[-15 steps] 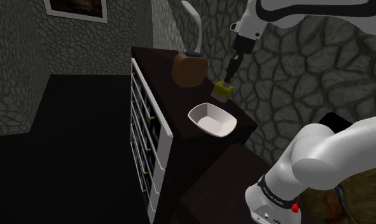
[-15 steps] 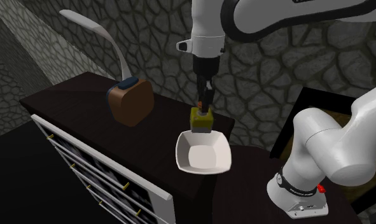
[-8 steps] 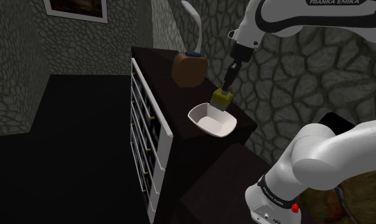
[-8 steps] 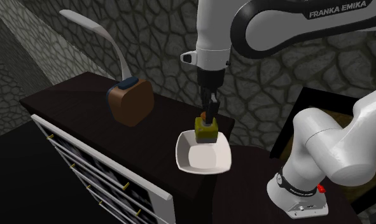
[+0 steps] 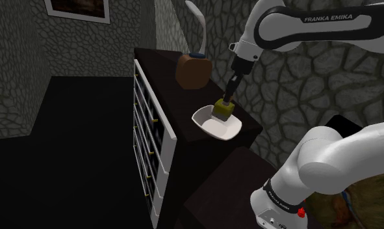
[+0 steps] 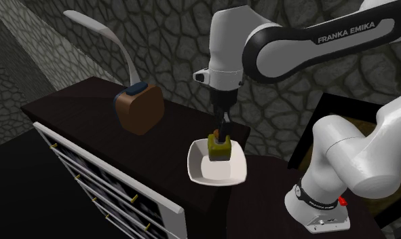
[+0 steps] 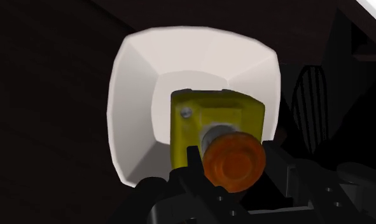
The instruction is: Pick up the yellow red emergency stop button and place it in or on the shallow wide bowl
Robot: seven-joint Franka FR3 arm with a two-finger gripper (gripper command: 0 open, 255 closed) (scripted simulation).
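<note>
The emergency stop button (image 7: 217, 130) is a yellow box with a round red-orange cap. My black gripper (image 7: 234, 167) is shut on that cap and holds the button (image 5: 223, 110) just above the hollow of the shallow white bowl (image 5: 210, 128). In the second exterior view the button (image 6: 219, 147) hangs under the gripper (image 6: 222, 134) over the back half of the bowl (image 6: 214, 174). Whether its base touches the bowl I cannot tell. The bowl (image 7: 132, 102) lies straight below the gripper in the wrist view.
The bowl stands on a dark dresser top (image 5: 159, 68) above white drawer fronts (image 5: 148, 140). A brown rounded box (image 5: 192, 70) and a white curved lamp (image 5: 197, 19) stand further back. A stone wall (image 5: 294, 84) runs close behind. My stand (image 5: 275, 211) is at the lower right.
The arm has carried the button down and toward the bowl: it hung beside the bowl's far rim a second ago and now sits over the bowl's hollow. The grip has not changed.
</note>
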